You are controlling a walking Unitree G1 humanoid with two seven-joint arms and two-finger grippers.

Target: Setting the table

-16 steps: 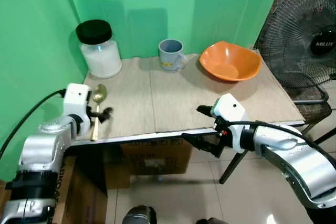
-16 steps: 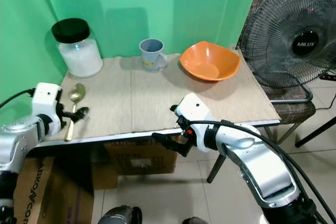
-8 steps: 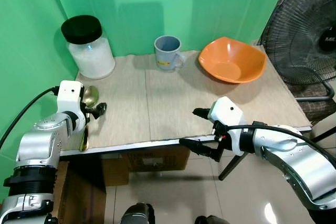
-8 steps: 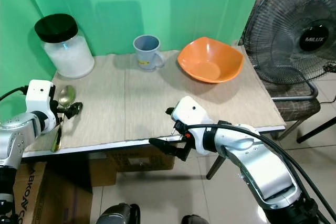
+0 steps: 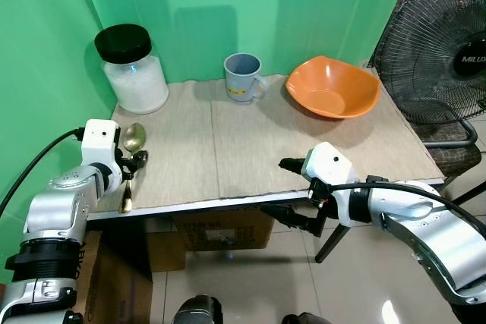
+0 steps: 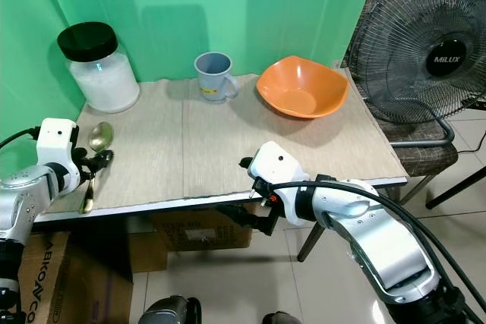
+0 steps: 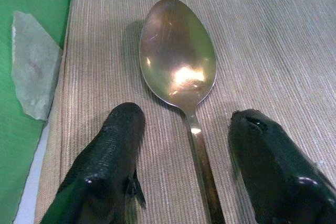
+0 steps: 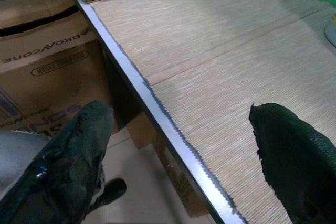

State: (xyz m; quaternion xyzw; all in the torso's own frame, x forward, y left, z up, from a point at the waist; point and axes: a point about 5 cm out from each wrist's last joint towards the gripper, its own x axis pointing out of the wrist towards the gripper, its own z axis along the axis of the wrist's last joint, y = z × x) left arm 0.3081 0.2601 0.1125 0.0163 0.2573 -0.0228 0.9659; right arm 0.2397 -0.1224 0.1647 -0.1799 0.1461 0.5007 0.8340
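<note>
Reading containers first: jar behind the spoon holds white stuff, bowl looks empty, mug interior I can't see. Left gripper fingers spread astride the spoon handle. Right gripper fingers apart at the tabletop edge.

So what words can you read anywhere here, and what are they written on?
"MILUX" on the round hub of the fan.
"ABKO/VCORE" printed on the cardboard box under the table, as seen in the right wrist view.
More lettering on that box, in an oval and along its top edge, is too blurred or cut off to read.
The yellow mark on the mug is too small to read.
</note>
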